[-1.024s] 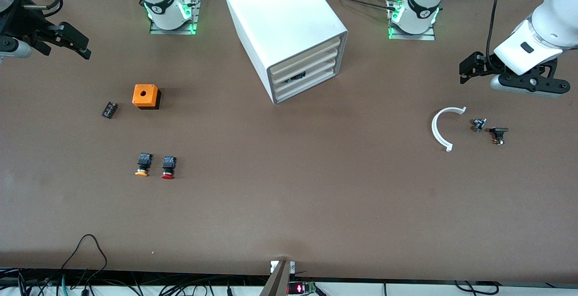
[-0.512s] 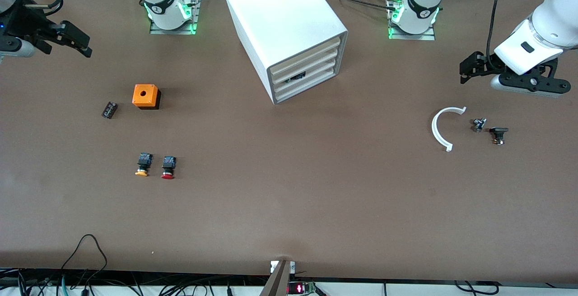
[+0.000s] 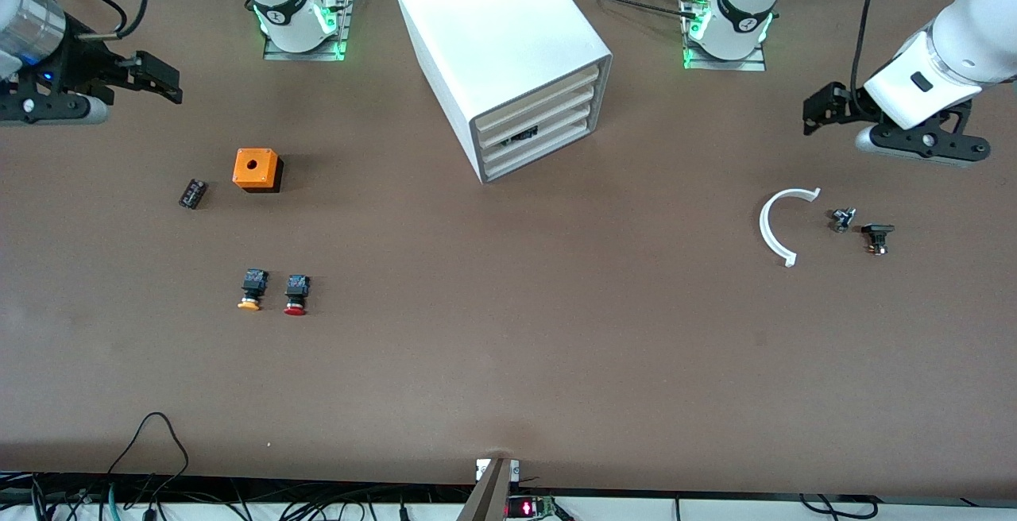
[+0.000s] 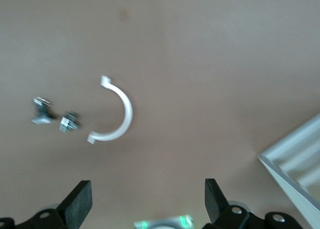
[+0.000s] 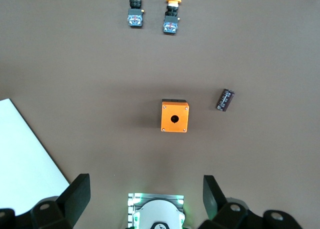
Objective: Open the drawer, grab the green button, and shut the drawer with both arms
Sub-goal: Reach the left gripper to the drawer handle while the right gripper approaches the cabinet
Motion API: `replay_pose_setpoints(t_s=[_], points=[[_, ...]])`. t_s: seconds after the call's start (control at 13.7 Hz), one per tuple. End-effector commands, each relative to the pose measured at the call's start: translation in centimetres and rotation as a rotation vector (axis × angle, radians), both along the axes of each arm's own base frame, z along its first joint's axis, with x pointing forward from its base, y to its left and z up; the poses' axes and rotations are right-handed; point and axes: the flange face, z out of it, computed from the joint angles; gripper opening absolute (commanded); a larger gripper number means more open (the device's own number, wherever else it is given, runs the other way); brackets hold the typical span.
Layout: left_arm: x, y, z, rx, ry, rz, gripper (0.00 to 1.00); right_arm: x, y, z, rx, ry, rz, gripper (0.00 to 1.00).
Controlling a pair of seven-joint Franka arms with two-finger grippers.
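Observation:
The white box cabinet [image 3: 500,36] stands mid-table near the arm bases. Its four cream-fronted drawers [image 3: 540,120] are all pushed in. Something dark shows in a slot between two drawer fronts [image 3: 520,137]. The green-capped button is hidden. My left gripper [image 3: 812,112] hangs open and empty over the table at the left arm's end; its wrist view [image 4: 148,209] shows a corner of the cabinet [image 4: 295,164]. My right gripper [image 3: 171,86] hangs open and empty over the right arm's end [image 5: 145,204].
An orange box [image 3: 256,168] with a hole, a small black part [image 3: 192,193], an orange-capped button [image 3: 251,289] and a red-capped button [image 3: 295,295] lie toward the right arm's end. A white arc [image 3: 779,225] and two small parts [image 3: 842,219] [image 3: 877,237] lie toward the left arm's end.
My right gripper has moved toward the cabinet. My left gripper has shifted slightly toward the arm bases. Nothing on the table has moved.

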Motion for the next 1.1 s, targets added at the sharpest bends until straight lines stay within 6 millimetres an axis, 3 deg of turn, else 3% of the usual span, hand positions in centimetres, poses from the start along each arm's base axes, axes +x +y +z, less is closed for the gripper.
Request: replay_pose_setpoints(t_s=[0.0,0.15,0.29,0.73,1.02], points=[[-1.1,-1.2,0.1,-0.065,0.106,-0.038,0.99,1.8,0.0,-2.6,-0.004,0.027,0.032,1.00],[-1.9,-3.8,-0.8,-0.117,0.182,-0.090,0.99,3.3,0.2,-3.9,-0.005,-0.005,0.002,1.00],[-1.9,-4.8,-1.8,-0.209,0.228,-0.124,0.99,5.1,1.2,-6.0,0.001,-0.027,-0.035,1.00],[-0.1,-7.3,-7.2,-0.535,0.339,-0.203,0.99,9.7,4.9,-12.0,0.002,-0.073,-0.177,1.00],[-0.6,-10.1,-10.8,-0.666,0.319,-0.195,0.99,11.7,9.7,-15.0,-0.018,-0.048,-0.291,1.00]])
